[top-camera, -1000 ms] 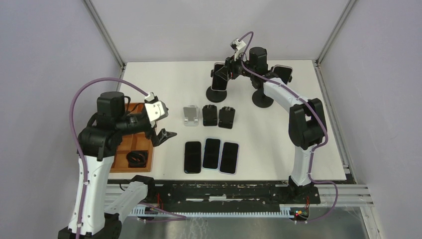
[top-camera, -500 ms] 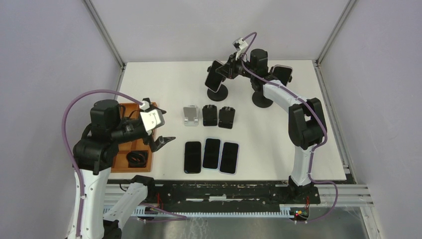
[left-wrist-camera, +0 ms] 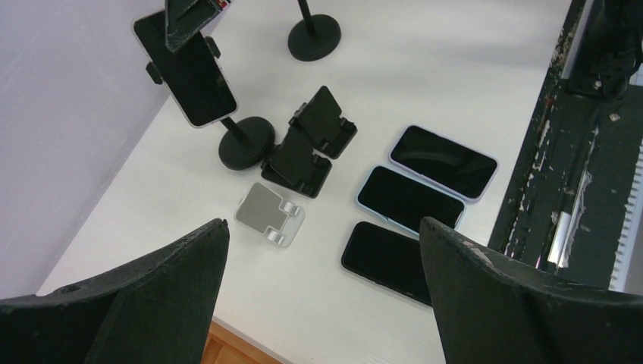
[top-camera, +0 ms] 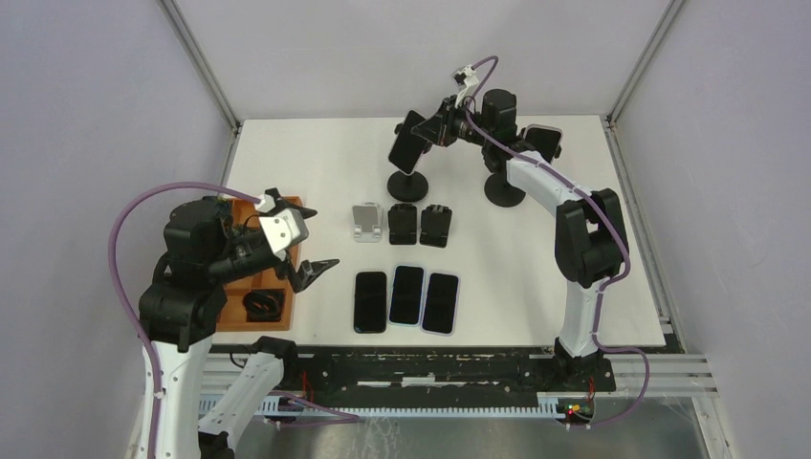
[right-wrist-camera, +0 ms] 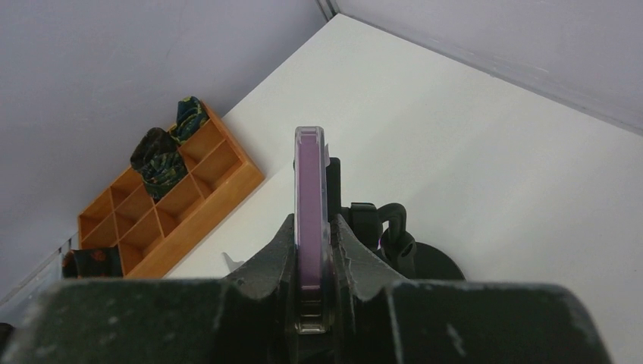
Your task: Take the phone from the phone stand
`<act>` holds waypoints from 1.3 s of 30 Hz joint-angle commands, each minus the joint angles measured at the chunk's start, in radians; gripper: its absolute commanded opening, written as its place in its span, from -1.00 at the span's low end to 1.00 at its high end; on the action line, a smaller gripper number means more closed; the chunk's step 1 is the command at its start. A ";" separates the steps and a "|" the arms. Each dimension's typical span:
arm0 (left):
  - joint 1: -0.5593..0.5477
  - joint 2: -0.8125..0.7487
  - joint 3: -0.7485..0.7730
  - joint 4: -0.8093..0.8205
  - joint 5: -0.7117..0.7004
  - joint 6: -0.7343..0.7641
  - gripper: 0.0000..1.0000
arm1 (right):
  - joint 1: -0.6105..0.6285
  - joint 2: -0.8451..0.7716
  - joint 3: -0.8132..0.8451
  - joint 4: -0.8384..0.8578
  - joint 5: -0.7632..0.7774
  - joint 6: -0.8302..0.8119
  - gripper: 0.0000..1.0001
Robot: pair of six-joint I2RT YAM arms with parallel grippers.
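At the far side of the table [top-camera: 316,158], phone [top-camera: 405,141]: tilted, clipped in the phone stand [top-camera: 405,184], a pole on a round black base.
Right gripper [right-wrist-camera: 312,250]: fingers pressed against the phone's two faces, pinching its purple-edged body.
Left gripper [left-wrist-camera: 324,226]: spread wide, holding nothing, beside the wooden tray [top-camera: 251,287].
Near row: three phones [top-camera: 407,295] lying flat.

No legible text or markings.

Glossy phone [left-wrist-camera: 187,76], matt black stand [left-wrist-camera: 246,142], smooth white table [left-wrist-camera: 425,68], wooden tray [right-wrist-camera: 216,220]
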State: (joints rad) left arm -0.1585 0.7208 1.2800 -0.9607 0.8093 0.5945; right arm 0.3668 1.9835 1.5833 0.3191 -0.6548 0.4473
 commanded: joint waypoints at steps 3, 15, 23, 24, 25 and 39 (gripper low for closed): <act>0.000 0.029 -0.010 0.121 0.008 -0.199 1.00 | 0.003 -0.196 0.133 0.180 -0.024 0.120 -1.00; 0.001 0.057 -0.045 0.217 0.033 -0.279 1.00 | 0.020 -0.471 -0.034 0.219 -0.066 0.179 -1.00; 0.001 0.063 -0.085 0.248 0.097 -0.272 1.00 | 0.078 -0.704 -0.367 0.396 -0.081 0.414 -1.00; 0.000 0.062 -0.093 0.256 0.097 -0.287 1.00 | 0.091 -0.715 -0.409 0.429 -0.085 0.465 -1.00; 0.000 0.063 -0.102 0.270 0.099 -0.317 1.00 | 0.107 -0.727 -0.440 0.447 -0.088 0.498 -1.00; 0.000 -0.043 -0.311 0.282 0.371 -0.270 1.00 | 0.267 -0.867 -0.639 0.615 -0.058 0.712 -1.00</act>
State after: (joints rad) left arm -0.1585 0.7277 0.9924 -0.6861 1.0805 0.2657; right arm 0.6067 1.2079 0.9176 0.6460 -0.7593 1.0359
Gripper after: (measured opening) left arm 0.997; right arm 0.193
